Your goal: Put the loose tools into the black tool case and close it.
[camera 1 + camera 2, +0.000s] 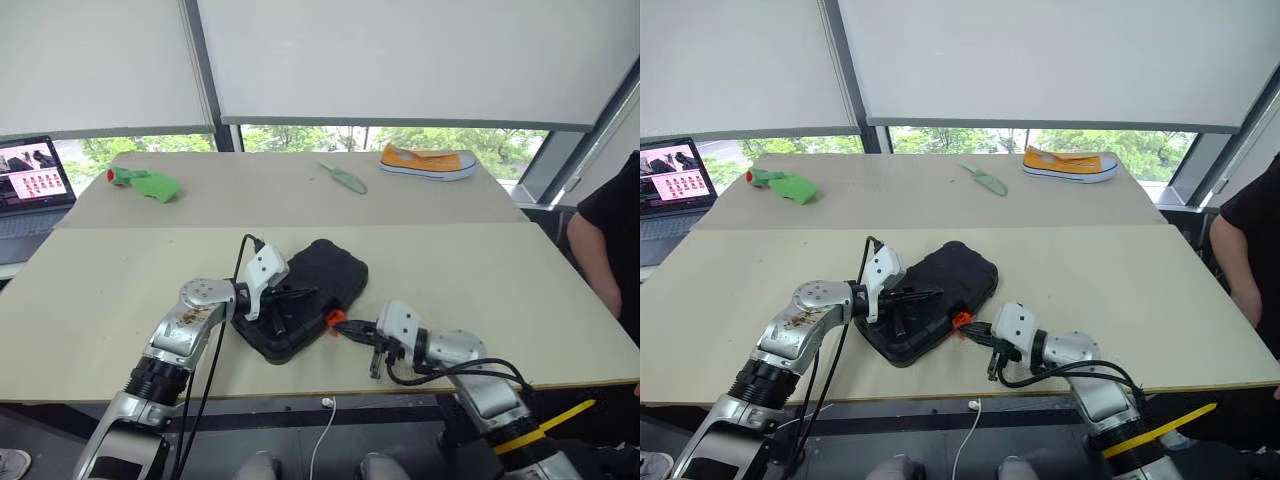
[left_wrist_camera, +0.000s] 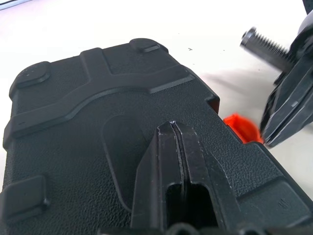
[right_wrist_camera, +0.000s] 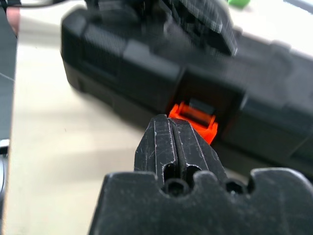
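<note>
Black plastic sits at the centre of your head view: the case [image 1: 305, 297] lies lid down on the near table, skewed, with its orange latch [image 1: 335, 317] at about 4 o'clock of the shell. The left gripper [image 1: 290, 296] lies over the lid from 9 o'clock and the right gripper [image 1: 348, 327] noses in at the latch from 4 o'clock. At 12 o'clock on the far table you see a trowel [image 1: 344, 178] and, at 1 o'clock, a shoe [image 1: 428, 161]; a green thing [image 1: 147, 184] is at 10 o'clock, a laptop [image 1: 32, 190] at 9 and a person [image 1: 608, 240] at 3. I see no loose tools on the table, so I judge them packed and latching to be the step in hand.

Your left wrist view shows both fingers pressed together with nothing between them, lying on or just over the textured lid; I cannot tell if they press. The latch peeks out past the lid edge at 3 o'clock.

Your right wrist view shows the right fingers likewise closed tight and empty, their tips just short of the latch, which stands tilted out from its recess, not snapped flat.

Watch two things. If you push the latch off-centre, the tips could slide past the tab. And if the left side is not bearing down, the light case may skid across the smooth tabletop instead of latching.
</note>
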`<state>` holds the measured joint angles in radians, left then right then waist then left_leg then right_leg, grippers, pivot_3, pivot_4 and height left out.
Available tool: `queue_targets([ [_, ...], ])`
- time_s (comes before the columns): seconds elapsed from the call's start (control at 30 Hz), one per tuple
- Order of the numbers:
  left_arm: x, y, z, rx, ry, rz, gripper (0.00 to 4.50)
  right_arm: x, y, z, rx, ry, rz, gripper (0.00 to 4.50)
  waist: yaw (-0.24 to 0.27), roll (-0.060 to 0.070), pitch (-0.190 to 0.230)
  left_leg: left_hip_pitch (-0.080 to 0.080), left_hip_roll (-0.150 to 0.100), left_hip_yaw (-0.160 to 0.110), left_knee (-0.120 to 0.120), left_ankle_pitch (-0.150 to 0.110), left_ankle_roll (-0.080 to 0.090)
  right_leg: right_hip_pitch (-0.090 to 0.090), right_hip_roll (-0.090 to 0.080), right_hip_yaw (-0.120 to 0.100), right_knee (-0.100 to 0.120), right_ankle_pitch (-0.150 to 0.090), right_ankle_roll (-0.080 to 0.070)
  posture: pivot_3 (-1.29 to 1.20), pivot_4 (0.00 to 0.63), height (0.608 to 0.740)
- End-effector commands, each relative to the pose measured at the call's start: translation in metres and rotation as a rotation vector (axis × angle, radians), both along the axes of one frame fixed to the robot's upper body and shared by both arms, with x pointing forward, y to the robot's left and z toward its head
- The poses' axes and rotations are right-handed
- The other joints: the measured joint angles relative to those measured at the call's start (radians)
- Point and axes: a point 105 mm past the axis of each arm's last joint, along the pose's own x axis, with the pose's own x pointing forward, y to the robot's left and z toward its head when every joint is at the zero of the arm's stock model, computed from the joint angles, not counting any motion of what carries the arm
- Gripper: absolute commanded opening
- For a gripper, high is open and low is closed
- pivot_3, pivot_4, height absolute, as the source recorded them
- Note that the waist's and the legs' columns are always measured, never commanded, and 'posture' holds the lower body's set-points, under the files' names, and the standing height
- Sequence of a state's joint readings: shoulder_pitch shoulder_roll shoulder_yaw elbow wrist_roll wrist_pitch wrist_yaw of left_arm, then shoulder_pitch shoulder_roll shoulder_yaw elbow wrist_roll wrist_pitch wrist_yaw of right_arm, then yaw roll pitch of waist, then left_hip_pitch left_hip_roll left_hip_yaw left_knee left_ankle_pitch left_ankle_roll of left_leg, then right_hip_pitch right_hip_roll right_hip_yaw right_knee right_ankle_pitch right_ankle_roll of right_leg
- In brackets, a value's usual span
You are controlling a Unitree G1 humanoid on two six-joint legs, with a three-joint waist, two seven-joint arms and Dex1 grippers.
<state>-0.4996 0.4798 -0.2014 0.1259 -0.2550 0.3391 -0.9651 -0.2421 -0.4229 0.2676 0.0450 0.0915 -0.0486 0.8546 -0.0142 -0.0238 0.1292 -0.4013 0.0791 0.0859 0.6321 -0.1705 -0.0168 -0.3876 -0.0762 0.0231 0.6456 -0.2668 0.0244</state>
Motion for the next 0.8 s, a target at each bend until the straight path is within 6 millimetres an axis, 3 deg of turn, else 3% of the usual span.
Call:
queue_targets([
  [0.03, -0.010, 0.015, -0.052, 0.108, 0.167, 0.051, 0.01, 0.012, 0.001, 0.005, 0.009, -0.018, -0.045, 0.01, 0.000, 0.000, 0.000, 0.000, 0.000, 0.000, 0.000, 0.000, 0.000, 0.000, 0.000, 0.000, 0.000, 0.000, 0.000, 0.00, 0.150, 0.740],
  [0.33, -0.012, 0.015, -0.054, 0.102, 0.175, 0.052, 0.01, 0.018, 0.010, 0.003, 0.015, 0.020, -0.046, 0.01, 0.000, 0.000, 0.000, 0.000, -0.001, 0.000, -0.003, 0.000, 0.000, 0.000, 0.000, 0.001, 0.000, 0.000, 0.000, 0.00, 0.150, 0.740],
  [0.53, -0.011, 0.012, -0.054, 0.095, 0.181, 0.049, 0.01, 0.018, 0.026, 0.028, 0.155, -0.027, 0.009, 0.01, -0.003, 0.000, 0.000, -0.001, -0.001, 0.000, -0.004, 0.000, 0.000, 0.000, 0.000, 0.002, 0.000, 0.000, 0.000, 0.00, 0.150, 0.740],
  [0.8, -0.020, 0.012, -0.061, 0.154, 0.210, 0.000, 0.01, 0.019, 0.025, 0.058, 0.240, -0.139, 0.015, 0.01, -0.010, 0.000, 0.000, -0.001, -0.001, 0.000, -0.006, 0.000, 0.000, -0.002, 0.001, 0.003, 0.000, -0.001, -0.001, 0.00, 0.150, 0.740],
])
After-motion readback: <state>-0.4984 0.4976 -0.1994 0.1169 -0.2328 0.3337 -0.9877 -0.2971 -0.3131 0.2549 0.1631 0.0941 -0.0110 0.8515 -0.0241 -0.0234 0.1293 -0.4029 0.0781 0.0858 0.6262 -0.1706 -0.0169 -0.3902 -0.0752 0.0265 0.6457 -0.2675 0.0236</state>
